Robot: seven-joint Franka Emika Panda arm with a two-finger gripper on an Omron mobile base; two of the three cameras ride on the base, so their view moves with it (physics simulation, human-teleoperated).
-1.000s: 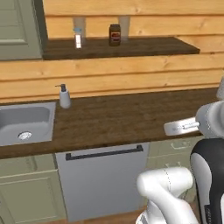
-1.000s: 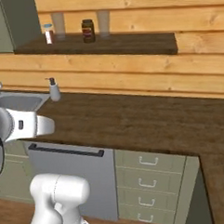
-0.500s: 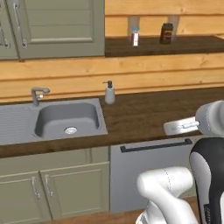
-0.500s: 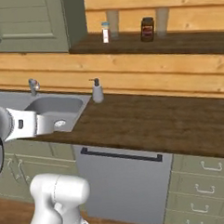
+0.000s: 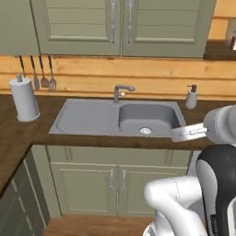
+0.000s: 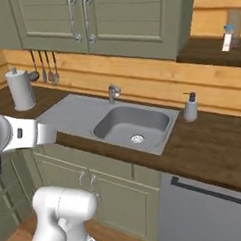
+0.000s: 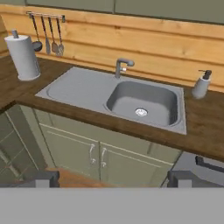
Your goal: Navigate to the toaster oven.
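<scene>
Left to right along the wooden worktop (image 5: 27, 133) stand a paper towel roll (image 5: 24, 99), a grey sink (image 5: 117, 117) with its faucet (image 5: 120, 91), and a soap dispenser (image 5: 191, 97). The toaster oven is not among them, so which way it lies from the fingers (image 7: 113, 178) cannot be told; the base likely has further to drive. The fingers stand well apart, holding nothing, pointed at the sink cabinet doors (image 7: 94, 153).

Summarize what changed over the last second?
The base drove left along the counter, so every view shifted: the sink now sits centered, and the paper towel roll and hanging utensils have come into view. The arm kept its tucked pose; nothing was grasped.
</scene>
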